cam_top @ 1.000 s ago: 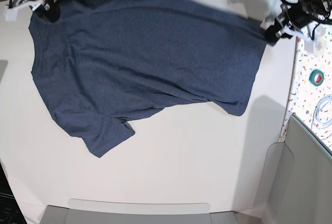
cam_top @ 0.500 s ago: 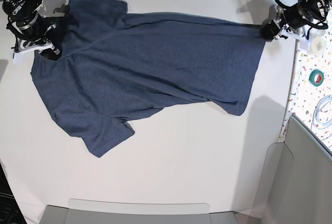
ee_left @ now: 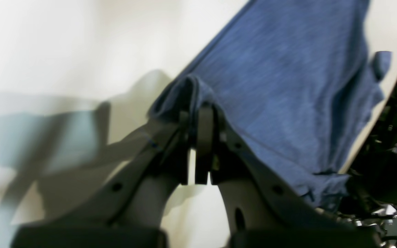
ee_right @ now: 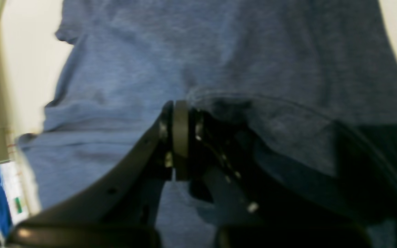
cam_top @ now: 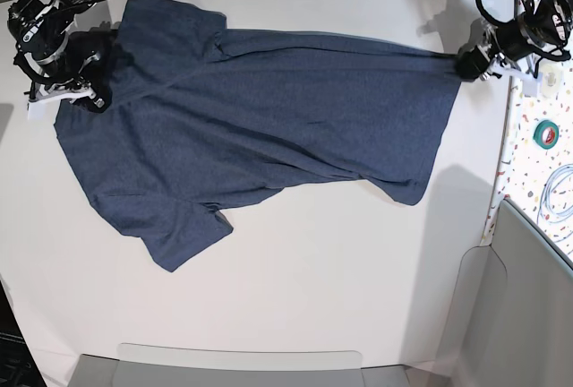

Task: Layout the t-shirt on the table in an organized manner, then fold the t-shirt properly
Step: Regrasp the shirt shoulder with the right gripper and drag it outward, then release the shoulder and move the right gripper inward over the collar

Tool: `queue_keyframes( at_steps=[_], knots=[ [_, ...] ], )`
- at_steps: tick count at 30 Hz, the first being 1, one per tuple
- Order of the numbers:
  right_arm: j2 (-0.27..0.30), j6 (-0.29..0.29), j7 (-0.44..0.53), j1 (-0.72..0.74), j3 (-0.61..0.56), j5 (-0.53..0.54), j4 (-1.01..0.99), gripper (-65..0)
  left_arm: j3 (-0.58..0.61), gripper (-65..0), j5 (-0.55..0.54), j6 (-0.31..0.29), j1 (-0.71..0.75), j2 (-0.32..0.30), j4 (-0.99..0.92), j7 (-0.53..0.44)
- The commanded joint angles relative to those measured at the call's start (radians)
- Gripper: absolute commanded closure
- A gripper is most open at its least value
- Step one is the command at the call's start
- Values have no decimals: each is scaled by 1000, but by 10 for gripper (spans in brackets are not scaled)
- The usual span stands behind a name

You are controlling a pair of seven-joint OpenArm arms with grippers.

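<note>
Shirt (cam_top: 260, 127) spread flat on white bench (cam_top: 340, 270), plain side up, collar end toward right gripper (cam_top: 89, 96), hem end toward left gripper (cam_top: 467, 63). Right jaws clenched on shirt's shoulder edge, cloth bunched there. Left jaws clenched on shirt's hem corner, cloth pulled to a point. Beyond hem end, beside bench edge, green tape roll (cam_top: 547, 133) on speckled strip.

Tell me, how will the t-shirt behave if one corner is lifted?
Probably floppy: the t-shirt bunches into folds where the left gripper pinches it. It likely drags rather than slides stiffly, since creases run across it on the table. It looks thin and light.
</note>
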Motion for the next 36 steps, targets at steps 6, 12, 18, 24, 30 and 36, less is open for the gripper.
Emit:
queue_keyframes(
  at_steps=[6,12,18,24,30,36],
  knots=[
    [9,4,15,11,-9,-52,14,-42,-10,-116,-15,-4,3,-16,12,13],
    [15,6,15,8,-78,-46,21,-319,-13,-216,-21,-4,2,-14,18,20],
    [15,6,15,-15,-67,128,21,-379,-71,-216,-24,-4,2,-16,61,66],
    [12,6,15,-98,2,323,22,-380,-145,-216,-26,-7,5,-16,68,99],
    [15,6,15,-171,148,418,22,-381,-148,-215,-26,-7,11,-16,68,99],
    [13,7,15,-260,172,444,21,-380,-142,-215,-27,-8,43,-13,68,98]
  ],
)
